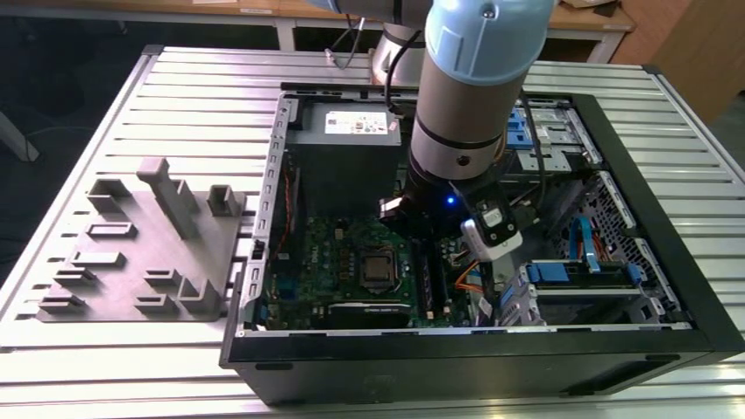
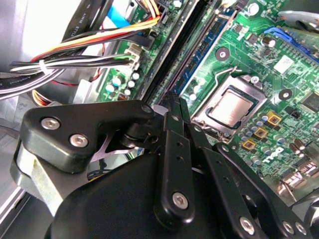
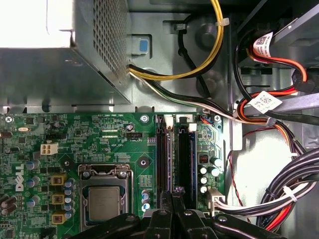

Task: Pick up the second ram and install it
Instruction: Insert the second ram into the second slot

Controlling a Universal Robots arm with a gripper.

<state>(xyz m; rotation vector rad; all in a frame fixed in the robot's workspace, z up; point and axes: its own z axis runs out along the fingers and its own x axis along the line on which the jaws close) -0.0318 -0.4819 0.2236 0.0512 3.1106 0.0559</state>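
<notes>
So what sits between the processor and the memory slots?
In the first wrist view: green motherboard, one mounting hole and small blue capacitors, between processor and memory slots.

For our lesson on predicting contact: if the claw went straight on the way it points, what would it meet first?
Probably the long memory slots beside the processor socket on the motherboard: the claw hangs directly over them in both wrist views. Which slot is unclear.
</notes>
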